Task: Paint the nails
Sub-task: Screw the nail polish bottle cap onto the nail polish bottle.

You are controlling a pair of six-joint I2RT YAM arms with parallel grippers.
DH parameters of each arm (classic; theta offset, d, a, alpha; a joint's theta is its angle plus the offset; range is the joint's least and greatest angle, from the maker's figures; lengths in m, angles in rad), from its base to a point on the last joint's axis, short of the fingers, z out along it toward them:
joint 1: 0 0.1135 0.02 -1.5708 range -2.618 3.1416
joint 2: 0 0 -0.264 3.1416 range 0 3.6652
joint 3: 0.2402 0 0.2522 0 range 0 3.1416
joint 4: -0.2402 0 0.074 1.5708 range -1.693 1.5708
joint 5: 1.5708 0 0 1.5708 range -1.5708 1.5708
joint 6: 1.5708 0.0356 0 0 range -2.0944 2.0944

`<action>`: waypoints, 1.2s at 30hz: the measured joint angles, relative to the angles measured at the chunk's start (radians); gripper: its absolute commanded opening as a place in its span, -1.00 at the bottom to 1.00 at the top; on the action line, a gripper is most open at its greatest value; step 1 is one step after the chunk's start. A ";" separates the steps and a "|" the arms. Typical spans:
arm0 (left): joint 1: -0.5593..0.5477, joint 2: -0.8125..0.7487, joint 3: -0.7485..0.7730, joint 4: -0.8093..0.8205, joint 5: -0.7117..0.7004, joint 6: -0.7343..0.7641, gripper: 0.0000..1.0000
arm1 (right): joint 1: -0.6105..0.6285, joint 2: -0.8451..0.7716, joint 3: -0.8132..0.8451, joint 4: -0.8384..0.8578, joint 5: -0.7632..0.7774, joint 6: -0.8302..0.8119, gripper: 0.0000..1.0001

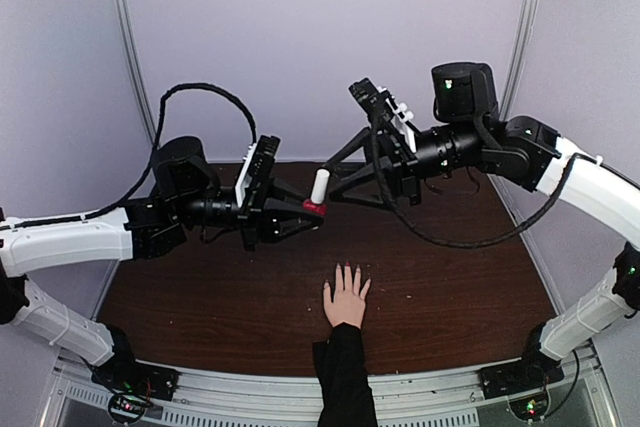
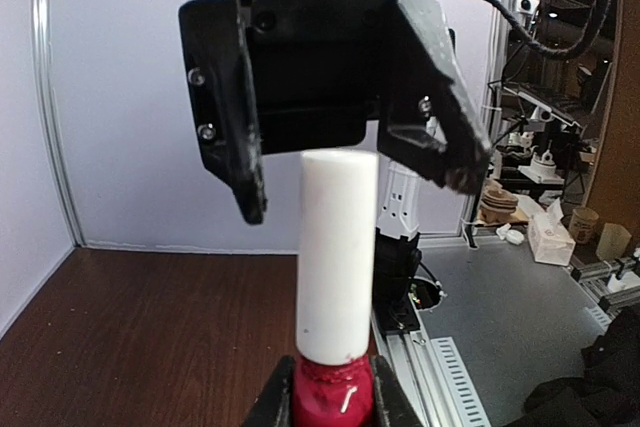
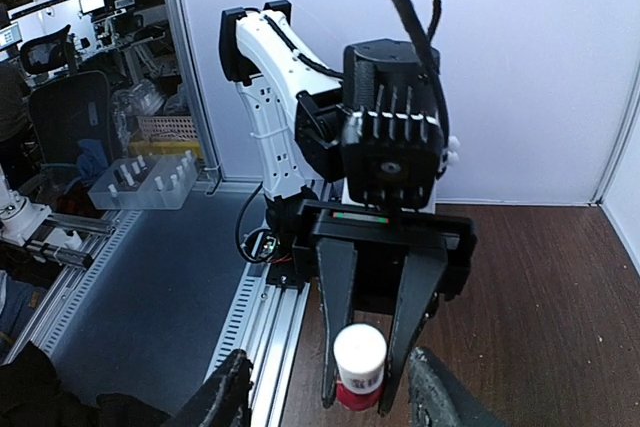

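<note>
seemingly you are uncapping: left gripper (image 1: 308,215) clamping the red bottle (image 2: 333,392), right gripper (image 1: 332,185) hovering open around its white cap (image 2: 338,247), needing to close and twist.

Overhead cam sits up behind my bases, around 6 o'clock, looking down and forward over the whole table (image 1: 200,297), far enough back to catch both arms. Left wrist cam is right behind my left gripper (image 2: 333,407), facing 3 o'clock, super close on the bottle (image 2: 337,247). Right wrist cam faces back toward 9 o'clock, a bit further off. All three share that bottle, and the left wrist view also catches my right gripper (image 2: 360,197) head-on.
</note>
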 measured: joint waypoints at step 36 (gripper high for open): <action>0.000 0.053 0.023 0.030 0.020 -0.089 -1.00 | -0.001 0.072 0.058 0.000 -0.018 -0.003 -0.93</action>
